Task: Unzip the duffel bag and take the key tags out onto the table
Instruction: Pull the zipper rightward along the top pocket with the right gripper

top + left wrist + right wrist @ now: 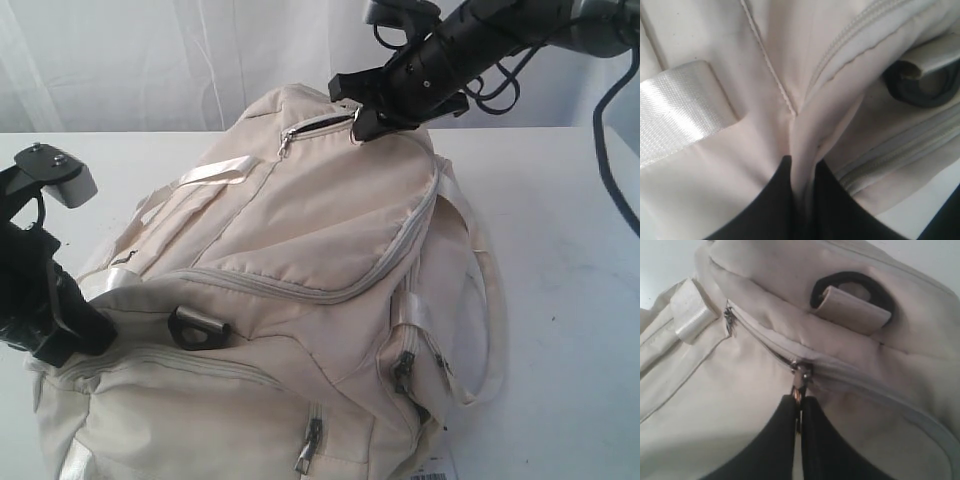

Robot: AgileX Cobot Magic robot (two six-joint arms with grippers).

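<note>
Duffel bag (300, 260) lies in the middle of the white table (560, 250) and fills most of the ext. view. It's big, made of cream cloth, w/ lots of zip pockets, all puffy and saggy. I think it's soft & floppy, and light for how big it is. The cloth will prob. bunch up or slide if a zip gets tugged w/ nothing holding the bag. So the best way is to pinch the cloth w/ one gripper and pull the zip w/ the other.

L gripper (800, 172) is at the left end of the bag, squeezed tight on a fold of cloth, next to a shiny pale webbing strap (680, 110). R gripper (800, 407) is up at the top pocket, fingers almost together, pinching the zip pull (798, 387).

Carry handle (480, 300) hangs down the right side. Black D-ring (197, 327) sits on the front, near the L gripper. The zip pull is tiny shiny metal, prob. slippery, so hold it flat and pull along the teeth. That zip looks partly open.

Key tags: can't see them, prob. inside.
</note>
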